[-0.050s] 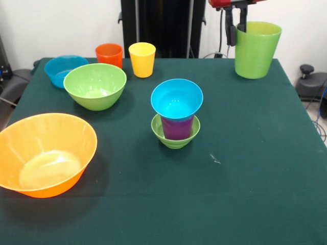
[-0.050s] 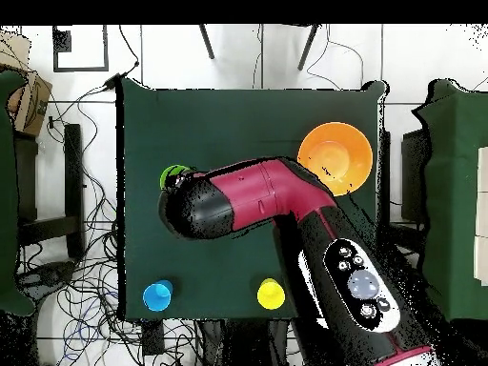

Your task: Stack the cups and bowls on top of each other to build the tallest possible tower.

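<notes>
- Front view, nearest: the large orange bowl [image 1: 45,153] sits upright at the near left of the table [image 1: 240,168], well apart from everything else.
- Near the table's middle stands the tower [image 1: 176,115], 3 pieces so far: a small green bowl [image 1: 175,138] at the bottom, a purple cup [image 1: 177,127] standing in it, and a small blue bowl [image 1: 177,98] resting on the cup's rim, mouth up.
- Farther back on the left, the medium green bowl [image 1: 95,85] sits upright, with the medium blue bowl [image 1: 62,70] just behind it to the left, partly hidden by its rim.
- Along the far edge, the orange cup [image 1: 109,54] and yellow cup [image 1: 142,59] stand upright, just beside each other.
- At the far right, the green cup [image 1: 256,49] is held upright by the gripper [image 1: 238,25]: 1 dark finger runs down outside the cup's left wall and another goes inside its mouth, so the rim is pinched between them. The cup's base hangs well clear of the cloth.
- Overhead, the red and black arm [image 2: 276,195] covers much of the table; the green cup [image 2: 173,175] peeks out at its tip, and the yellow cup [image 2: 271,294] and a light blue cup [image 2: 157,295] stand on the edge nearest the robot's base, well apart.
</notes>
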Controlling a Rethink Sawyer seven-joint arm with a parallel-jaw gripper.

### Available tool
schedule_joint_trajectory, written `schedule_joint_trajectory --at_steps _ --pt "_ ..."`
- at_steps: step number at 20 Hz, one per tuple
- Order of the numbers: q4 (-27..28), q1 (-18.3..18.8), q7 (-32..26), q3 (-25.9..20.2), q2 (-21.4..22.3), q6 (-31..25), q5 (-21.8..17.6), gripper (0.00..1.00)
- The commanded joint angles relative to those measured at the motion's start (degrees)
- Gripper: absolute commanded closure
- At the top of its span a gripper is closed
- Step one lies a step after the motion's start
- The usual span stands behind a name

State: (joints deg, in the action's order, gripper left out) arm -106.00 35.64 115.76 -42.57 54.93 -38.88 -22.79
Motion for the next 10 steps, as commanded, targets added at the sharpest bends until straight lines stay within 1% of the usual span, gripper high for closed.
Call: schedule_joint_trajectory --at_steps 1,5,10 --pt "3.9 2.8 -21.6 -4.3 -0.2 -10.9 -5.0 1.0" --pt "6.4 3.7 -23.1 -5.0 -1.2 -12.7 -6.0 1.0" --pt "6.9 5.5 -24.5 -5.7 -1.3 -13.3 -6.2 1.0"
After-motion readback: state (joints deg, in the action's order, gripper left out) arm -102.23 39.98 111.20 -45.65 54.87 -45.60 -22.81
